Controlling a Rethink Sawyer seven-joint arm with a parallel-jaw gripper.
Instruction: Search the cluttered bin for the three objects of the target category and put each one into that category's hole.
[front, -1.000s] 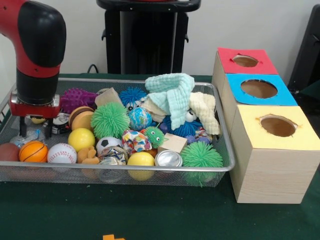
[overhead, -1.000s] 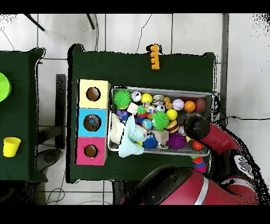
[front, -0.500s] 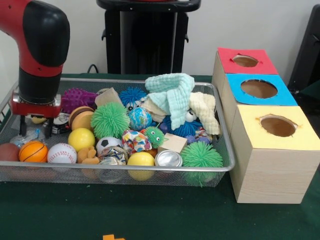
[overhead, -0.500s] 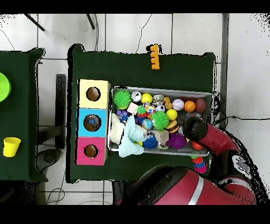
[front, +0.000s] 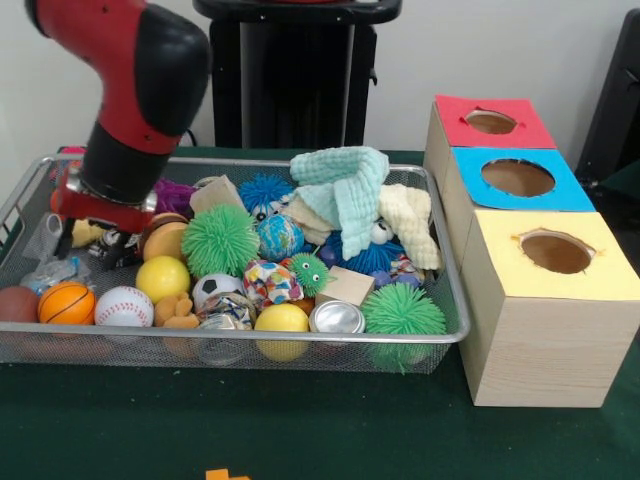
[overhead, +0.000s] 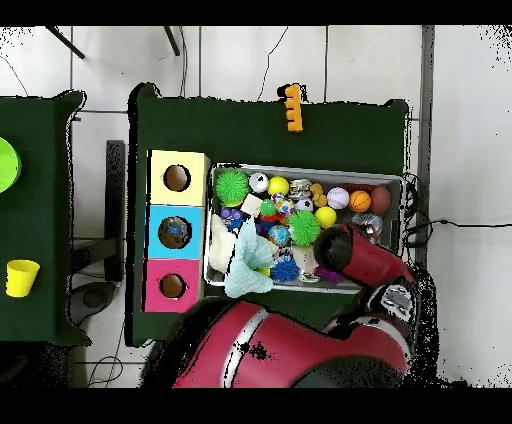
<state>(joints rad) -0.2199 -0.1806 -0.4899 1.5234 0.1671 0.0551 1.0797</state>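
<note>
At the bin's left end, front view: the arm (front: 135, 90) slants down over the wire rim, its wrist low above the toys.
Gripper (front: 95, 232): hangs just over the clutter beside the purple spiky ball (front: 172, 194); fingers show above the toys, and the jaws are apart.
Bin (front: 250, 350): wire mesh basket on the green tabletop, just beside the boxes, packed full.
Front edge of bin, left to right: brown ball (front: 16, 304), basketball (front: 66, 302), baseball (front: 124, 307), yellow ball (front: 282, 319), metal can (front: 336, 317), green spiky ball (front: 402, 309).
Middle of bin: large green spiky ball (front: 219, 240), globe ball (front: 279, 237), small green ball with eyes (front: 310, 271), wooden block (front: 345, 285), soccer ball (front: 217, 288).
Back edge of bin: mint cloth (front: 345, 185) heaped highest, cream cloth (front: 410, 224) touching it on the side nearest the boxes, blue spiky ball (front: 265, 189) behind.
Boxes: three wooden boxes in a row, each with a round hole on top; yellow box (front: 550, 300) nearest the tabletop's front edge, then blue box (front: 515, 180), then red box (front: 490, 122).
Overhead view: the arm (overhead: 355, 262) covers the bin's corner well apart from the boxes; an orange piece (overhead: 292, 107) lies alone on the tabletop beyond the bin.
</note>
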